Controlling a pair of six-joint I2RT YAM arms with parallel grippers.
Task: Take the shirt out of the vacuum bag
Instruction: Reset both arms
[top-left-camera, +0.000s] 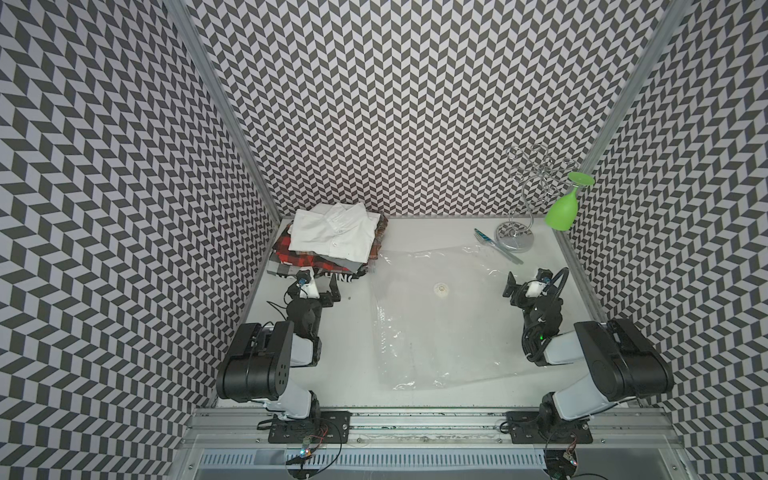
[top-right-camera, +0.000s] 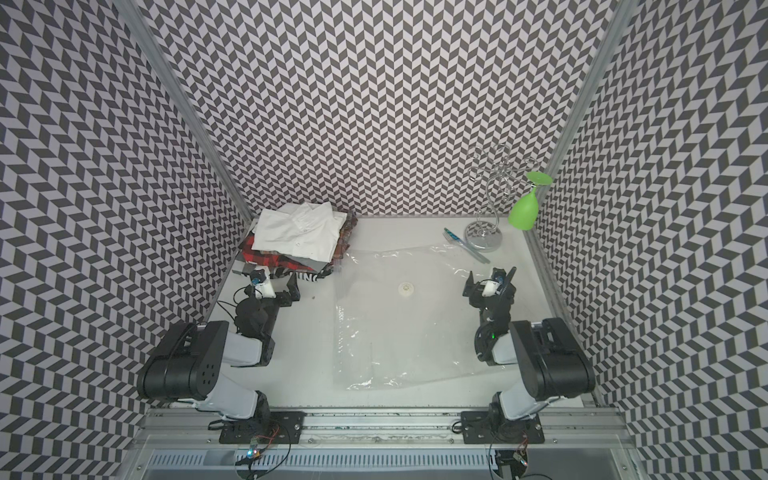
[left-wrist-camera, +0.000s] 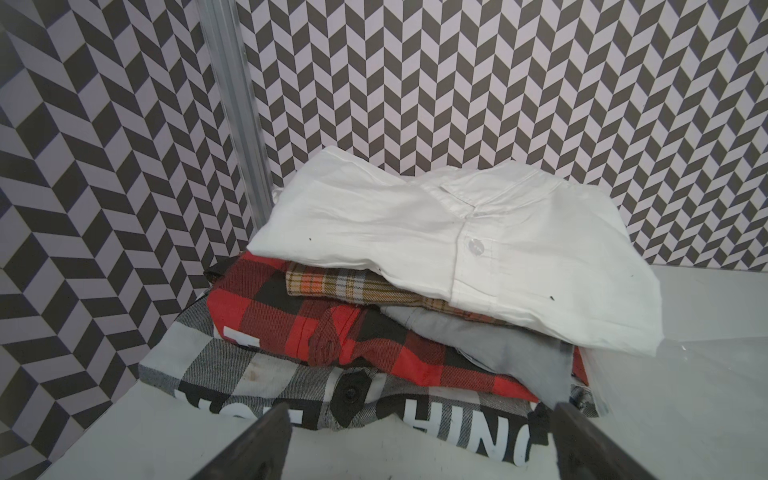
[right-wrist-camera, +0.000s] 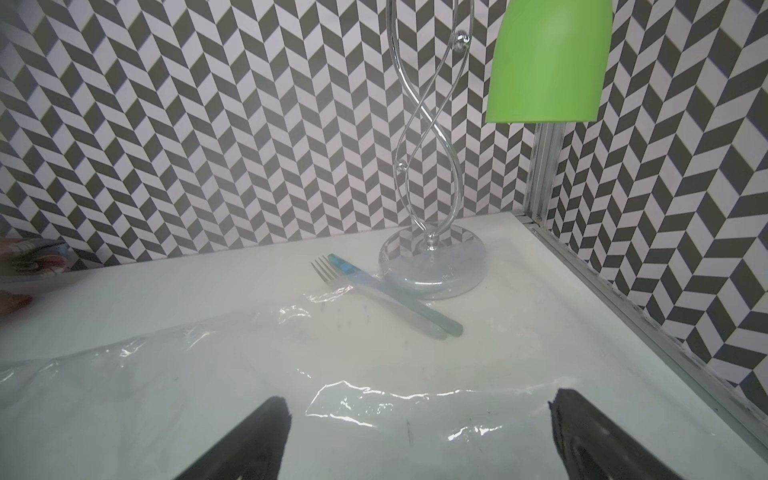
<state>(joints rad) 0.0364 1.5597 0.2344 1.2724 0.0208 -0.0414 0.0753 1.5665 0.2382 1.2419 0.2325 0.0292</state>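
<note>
Clear plastic vacuum bag (top-left-camera: 436, 332): lies flat mid-table on the white table (top-left-camera: 353, 332), round white valve (top-left-camera: 440, 289) facing up. White shirt (top-left-camera: 332, 232): folded, outside the bag, topping the clothes pile (left-wrist-camera: 270, 324) in the far left corner. Left gripper (left-wrist-camera: 419, 415): jaws wide, empty, facing the pile. Right gripper (right-wrist-camera: 417, 401): jaws wide, empty, over the bag's right edge. Fork (right-wrist-camera: 332, 270): beside the glass rack (right-wrist-camera: 432, 266).
</note>
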